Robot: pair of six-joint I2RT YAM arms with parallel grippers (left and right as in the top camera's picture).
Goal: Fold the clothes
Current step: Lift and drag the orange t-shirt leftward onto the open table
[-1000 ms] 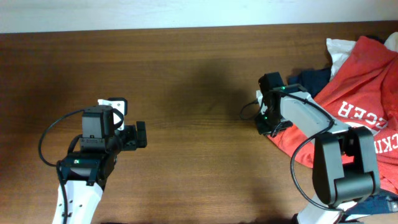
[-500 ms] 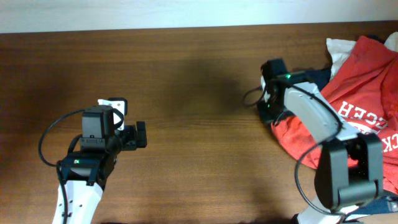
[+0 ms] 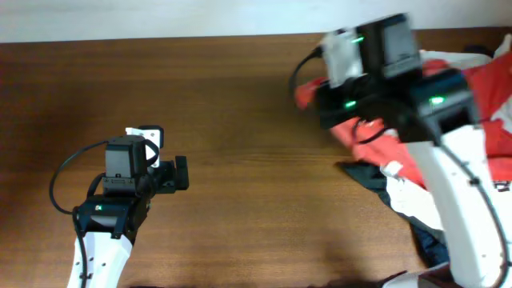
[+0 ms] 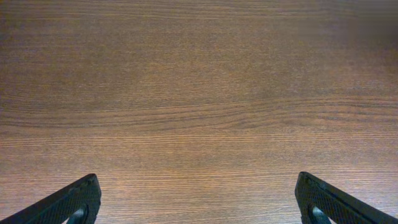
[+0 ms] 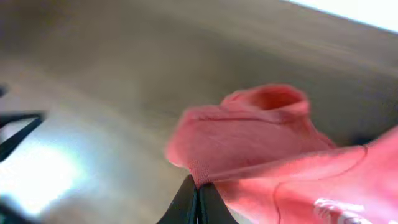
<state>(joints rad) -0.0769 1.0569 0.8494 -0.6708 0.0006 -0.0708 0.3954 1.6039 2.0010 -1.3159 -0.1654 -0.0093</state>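
The orange-red T-shirt (image 3: 370, 128) with white lettering hangs lifted at the right side of the table, partly hidden by my right arm. My right gripper (image 5: 199, 186) is shut on a hem of this shirt (image 5: 261, 137) and holds it raised above the table; in the overhead view the gripper itself is hidden under the wrist (image 3: 376, 48). A dark navy garment (image 3: 376, 178) lies under the shirt. A white garment (image 3: 452, 58) shows at the far right. My left gripper (image 4: 199, 202) is open and empty over bare wood; in the overhead view it sits at the left (image 3: 180, 173).
The wooden table (image 3: 240, 120) runs to a pale back edge at the top. A dark garment (image 3: 428, 240) trails toward the front right beside my right arm.
My right gripper has risen from the table and moved up and back with the orange-red shirt's edge in it, uncovering the navy garment. The left arm has not moved.
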